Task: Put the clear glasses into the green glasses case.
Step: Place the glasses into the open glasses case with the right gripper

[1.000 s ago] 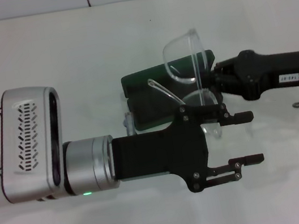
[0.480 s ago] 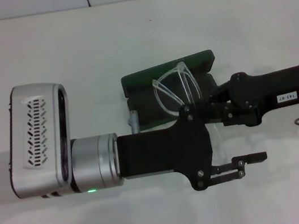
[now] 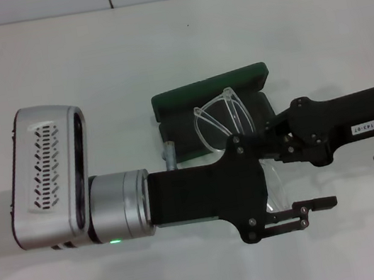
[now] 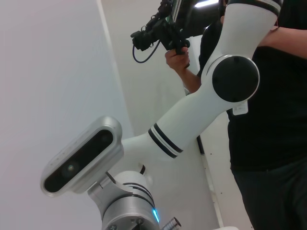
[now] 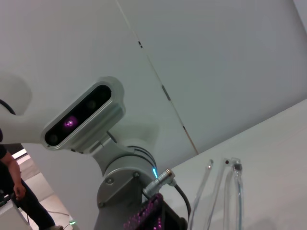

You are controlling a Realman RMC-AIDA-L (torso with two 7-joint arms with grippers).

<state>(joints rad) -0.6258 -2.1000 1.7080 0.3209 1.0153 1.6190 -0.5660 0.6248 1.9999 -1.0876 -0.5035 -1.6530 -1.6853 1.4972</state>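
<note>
Both grippers meet over the green glasses case, clear glasses held above it by the right one.

Head view steeply down over the table; both wrist views upward, each toward the opposite arm.

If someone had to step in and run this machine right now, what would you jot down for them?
Right gripper: reaching in from the right, at the clear plastic wraparound glasses; grip hidden.
Left gripper: open, holding nothing, hovering in front of the case.
Dark green hard clamshell case: open on the white table.
Done: glasses lowered over the open case.
Left: seat them, let go, pull the right arm back.
</note>
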